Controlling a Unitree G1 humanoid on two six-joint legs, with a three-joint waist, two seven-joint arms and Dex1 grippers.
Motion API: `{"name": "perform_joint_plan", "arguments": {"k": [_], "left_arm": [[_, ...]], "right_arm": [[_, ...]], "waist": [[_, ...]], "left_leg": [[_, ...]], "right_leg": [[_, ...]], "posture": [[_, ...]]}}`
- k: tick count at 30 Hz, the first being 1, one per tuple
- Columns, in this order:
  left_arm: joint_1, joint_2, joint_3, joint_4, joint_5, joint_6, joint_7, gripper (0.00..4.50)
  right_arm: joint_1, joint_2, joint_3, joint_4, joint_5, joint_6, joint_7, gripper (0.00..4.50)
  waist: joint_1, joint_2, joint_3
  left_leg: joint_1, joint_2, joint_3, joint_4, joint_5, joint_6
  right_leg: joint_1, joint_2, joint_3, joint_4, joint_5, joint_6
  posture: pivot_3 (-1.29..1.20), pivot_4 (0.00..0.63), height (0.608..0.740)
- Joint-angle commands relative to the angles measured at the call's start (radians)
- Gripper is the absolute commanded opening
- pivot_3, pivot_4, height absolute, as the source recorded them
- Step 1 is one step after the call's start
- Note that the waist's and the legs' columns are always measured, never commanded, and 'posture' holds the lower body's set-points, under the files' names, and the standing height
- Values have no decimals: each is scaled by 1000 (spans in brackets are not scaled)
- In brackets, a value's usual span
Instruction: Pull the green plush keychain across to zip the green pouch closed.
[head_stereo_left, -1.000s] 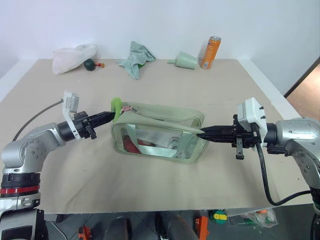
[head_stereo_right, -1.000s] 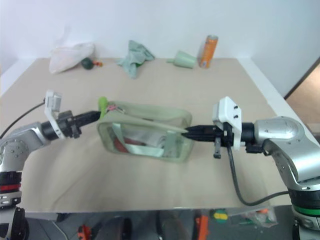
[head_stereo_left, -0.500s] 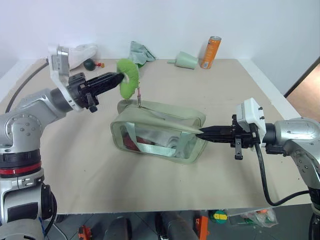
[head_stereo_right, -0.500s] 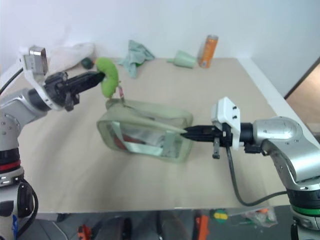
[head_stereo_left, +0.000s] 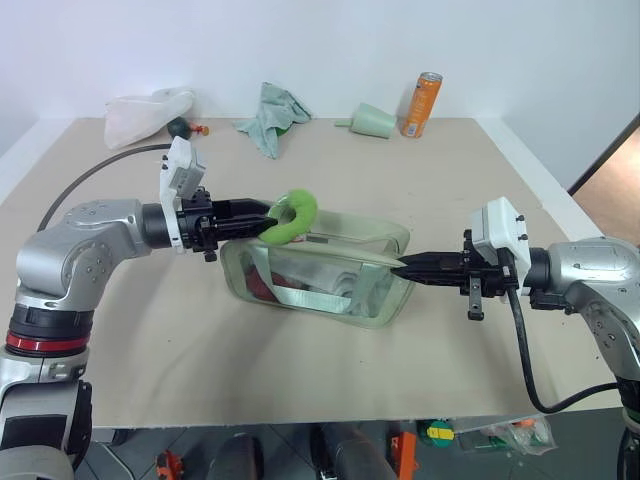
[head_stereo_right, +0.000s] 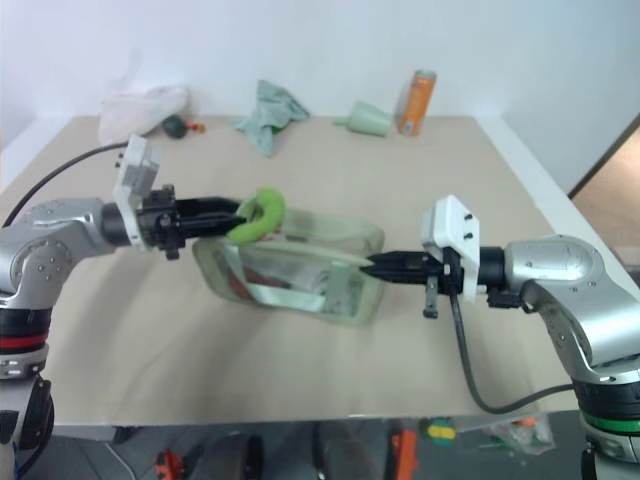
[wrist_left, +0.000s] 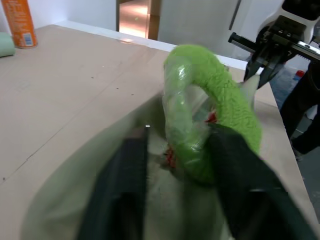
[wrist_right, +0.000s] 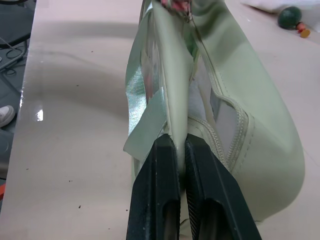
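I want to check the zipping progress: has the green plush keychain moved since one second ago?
Yes. The green plush keychain has moved toward the robot's right along the top of the green pouch, away from its left end.

Pouch mid-frame, clutter up top

The pouch (head_stereo_left: 318, 268) sits center on the tabletop (head_stereo_left: 150, 350); keychain (head_stereo_left: 291, 215) over its upper-left end; bag (head_stereo_left: 145, 113), rag (head_stereo_left: 272, 115), cup (head_stereo_left: 370, 121), can (head_stereo_left: 422, 104) along the top.

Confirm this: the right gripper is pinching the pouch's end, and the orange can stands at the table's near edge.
Not quite. The orange can stands at the far edge, by the wall, as the left eye view shows. The right gripper is indeed pinching the green pouch at its end.
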Motion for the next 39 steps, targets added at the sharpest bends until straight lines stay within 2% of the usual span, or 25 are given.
{"name": "perform_joint_plan", "arguments": {"k": [1, 4, 5, 9, 16, 18, 23, 26, 39], "left_arm": [[-26, -11, 22, 6, 3, -17, -1, 3338], [-20, -14, 63, 20, -22, -21, -7, 4331], [-26, -20, 90, 35, -51, -1, 1, 4493], [-68, -38, 206, 123, -158, 86, 67, 4493], [-60, -16, 270, 106, -204, 143, 119, 4493], [-8, 30, 288, 74, -208, 152, 90, 4493], [241, 177, 265, -6, -125, 71, -71, 4493], [323, 209, 242, 10, -65, 11, -119, 4493], [267, 69, 128, 41, 22, -45, -48, 4493]], "right_arm": [[2, -9, -26, -37, 10, 1, -5, 0], [4, -8, -27, -39, 11, 2, -8, 0], [4, -8, -26, -38, 11, 2, -9, 0], [2, -2, -20, -36, 9, -1, -11, 0], [-10, 4, -6, -24, 3, -8, -7, 0], [-11, 5, -5, -25, 3, -7, -7, 0], [-6, 9, 3, -18, -9, -17, -5, 0], [-11, 11, 7, -14, -8, -18, -1, 0], [-19, 11, -1, -14, -6, -18, 5, 0]], "waist": [[0, 0, 0], [0, 0, 0], [0, 0, 0], [0, 0, 0], [-1, 0, 0], [-4, 0, 0], [-7, 0, 0], [0, 0, 0], [-1, 0, 0]], "left_leg": [[0, 0, 0, 0, 0, 0], [0, 0, 0, 0, 0, 0], [0, 0, 0, 0, 0, 0], [0, 1, 0, 0, 0, 0], [0, 1, 0, 0, 0, 0], [0, 1, 0, 0, 0, 0], [1, 2, 1, -3, 0, 0], [1, 2, -1, -2, 0, 0], [0, 1, 0, -1, 0, 1]], "right_leg": [[0, 0, 0, 0, 0, 0], [0, 0, 0, 0, 0, 0], [0, 0, 0, 0, 0, 0], [0, 1, 0, 0, 0, 0], [0, 1, 0, 0, 0, 0], [0, 1, 0, 0, 0, 0], [-1, 1, 0, 0, -2, -2], [-1, 0, -2, 0, -2, -3], [-1, 0, -2, 0, -1, -1]], "posture": [[0, 150, 740], [0, 150, 740], [0, 150, 740], [0, 150, 740], [0, 150, 740], [0, 150, 740], [0, 150, 740], [0, 150, 740], [0, 150, 740]]}}
